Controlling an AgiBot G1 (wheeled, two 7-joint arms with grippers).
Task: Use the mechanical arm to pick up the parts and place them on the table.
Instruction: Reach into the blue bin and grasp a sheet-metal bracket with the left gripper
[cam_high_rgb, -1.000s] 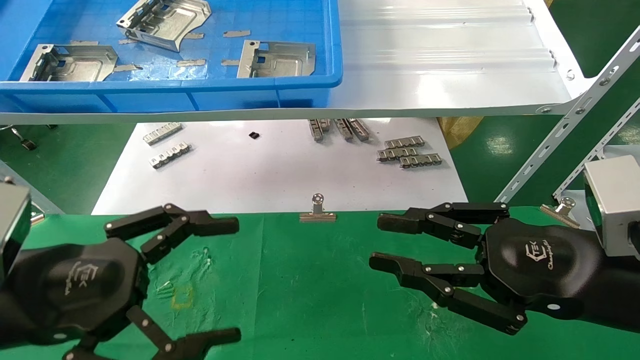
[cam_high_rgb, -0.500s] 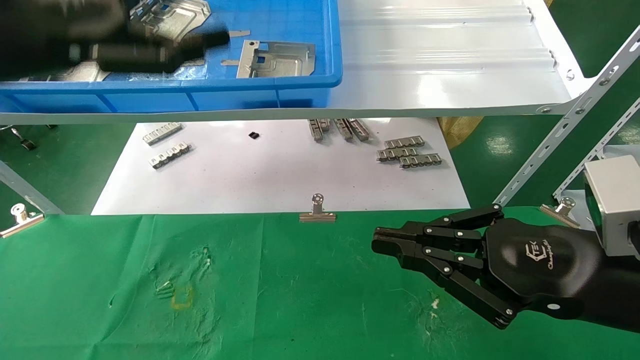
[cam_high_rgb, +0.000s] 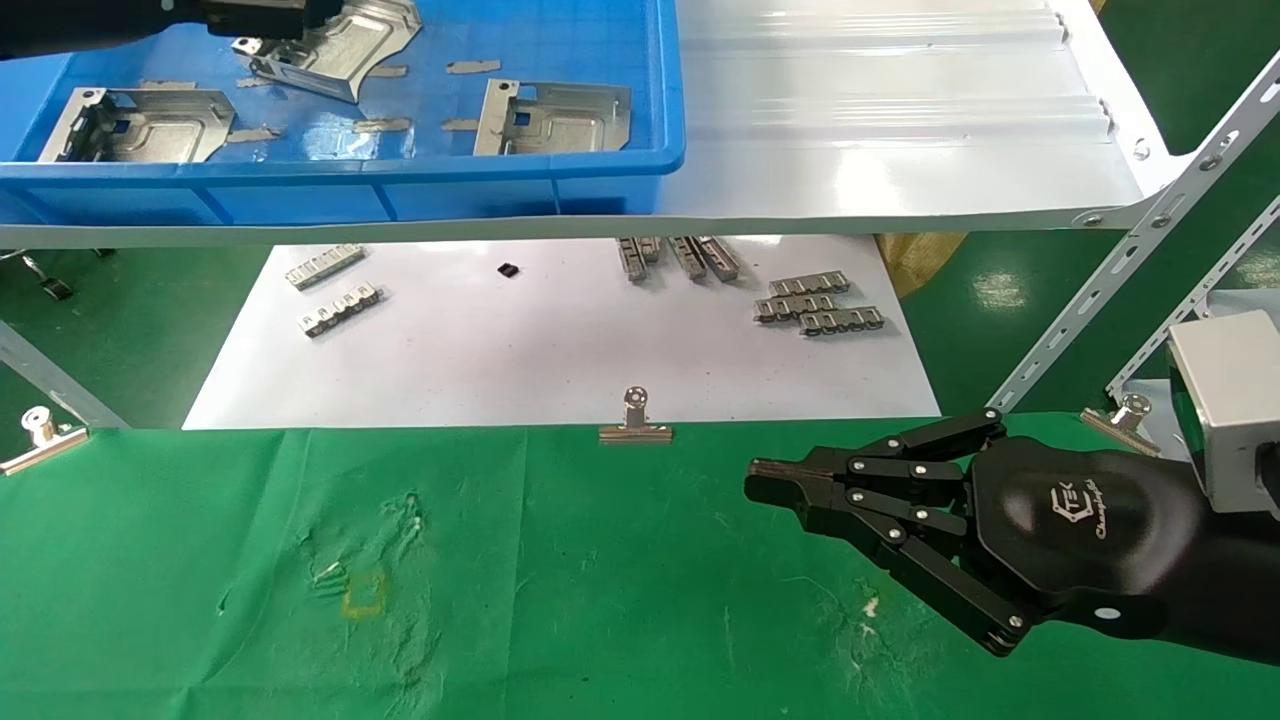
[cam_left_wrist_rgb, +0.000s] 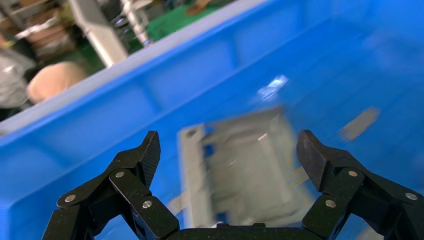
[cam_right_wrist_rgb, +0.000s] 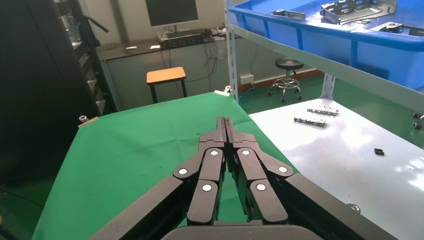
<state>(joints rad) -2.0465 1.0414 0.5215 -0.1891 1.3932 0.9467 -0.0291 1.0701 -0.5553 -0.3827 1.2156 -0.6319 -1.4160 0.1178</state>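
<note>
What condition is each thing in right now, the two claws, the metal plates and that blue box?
Left gripper: jaws open, over a part in the bin.
Right gripper: jaws shut, empty, above the table.
Parts: three lying in the bin, none lifted.
Blue bin: on the white shelf, open-topped.

The bin (cam_high_rgb: 400, 190) is bright blue, the metal parts (cam_high_rgb: 553, 118) inside are shiny silver; the table cloth (cam_high_rgb: 560, 600) is green with one small yellow square mark (cam_high_rgb: 364, 594); the sheet (cam_high_rgb: 560, 350) is white; the right gripper (cam_high_rgb: 765, 480) is glossy black with a white logo
</note>
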